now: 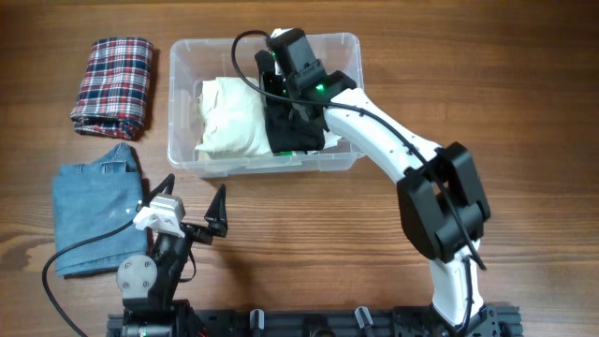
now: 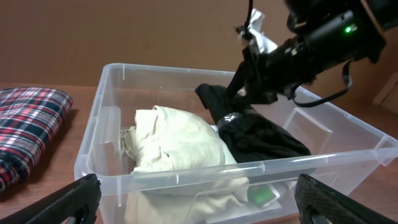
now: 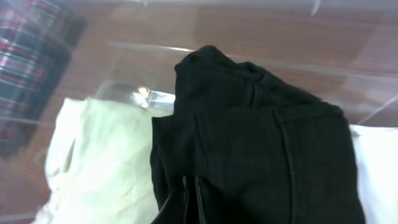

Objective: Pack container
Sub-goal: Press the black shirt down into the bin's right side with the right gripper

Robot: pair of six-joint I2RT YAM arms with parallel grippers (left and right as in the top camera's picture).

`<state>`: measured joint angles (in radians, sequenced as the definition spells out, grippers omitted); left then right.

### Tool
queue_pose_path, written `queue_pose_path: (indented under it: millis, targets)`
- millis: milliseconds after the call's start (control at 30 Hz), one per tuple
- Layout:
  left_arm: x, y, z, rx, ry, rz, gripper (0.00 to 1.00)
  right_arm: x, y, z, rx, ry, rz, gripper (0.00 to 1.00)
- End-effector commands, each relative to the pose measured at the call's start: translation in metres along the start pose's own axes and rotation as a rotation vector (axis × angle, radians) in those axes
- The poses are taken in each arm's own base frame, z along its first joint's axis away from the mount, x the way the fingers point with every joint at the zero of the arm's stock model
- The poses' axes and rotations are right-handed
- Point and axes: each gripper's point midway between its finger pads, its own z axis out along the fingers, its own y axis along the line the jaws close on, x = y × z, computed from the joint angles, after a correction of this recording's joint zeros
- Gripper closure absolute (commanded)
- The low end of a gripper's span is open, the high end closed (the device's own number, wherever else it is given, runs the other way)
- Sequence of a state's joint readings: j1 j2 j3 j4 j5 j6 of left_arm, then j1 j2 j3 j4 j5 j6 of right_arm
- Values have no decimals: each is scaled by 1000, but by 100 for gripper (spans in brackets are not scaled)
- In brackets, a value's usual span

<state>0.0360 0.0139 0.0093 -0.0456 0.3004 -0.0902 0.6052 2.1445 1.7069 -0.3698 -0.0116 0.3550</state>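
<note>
With the container point(image 1: 183, 56) directly under my right gripper point(image 2: 239, 93), I have those fingers pinched together on the black garment point(image 2: 261, 134), which hangs inside. To the gripper's left lies the cream garment point(image 1: 229, 117). If I let go from this height, the black cloth could land bunched on the cream one or drape over the near rim. There is bare floor to the gripper's right, but the walls are close. My left gripper point(image 1: 194, 198) waits spread wide and empty, short of the near wall. The plaid point(image 1: 114, 84) and denim point(image 1: 94, 215) lie to its left.
</note>
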Motion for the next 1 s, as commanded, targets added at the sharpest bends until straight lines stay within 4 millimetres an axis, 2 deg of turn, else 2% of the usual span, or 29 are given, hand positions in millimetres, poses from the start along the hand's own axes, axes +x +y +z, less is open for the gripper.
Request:
queue_pose_path:
  millis: [0,100,167,333,433,533,833,967]
  targets:
    - [1,3,0,-14,-2,11,0,21,-7,20,12,58,14,96]
    - [1,3,0,-14,-2,11,0,23,-9,21,15,68,14,96]
    - [1,3,0,-14,-2,11,0,18,-6,16,10,52,14,96]
    - [1,3,0,-14,-2,11,0,-17,-2,-15,10,-44,18,96]
    - [1,3,0,-14,-2,11,0,-29,-6,-31,40,-82,19,94]
    - [1,3,0,-14,-2,11,0,-20,-11,-28,64,-51,20,94]
    - [1,3,0,-14,-2,11,0,30,-30,9,120,90,78,96]
    - [1,3,0,-14,-2,11,0,38,-33,13,130,114,77,96]
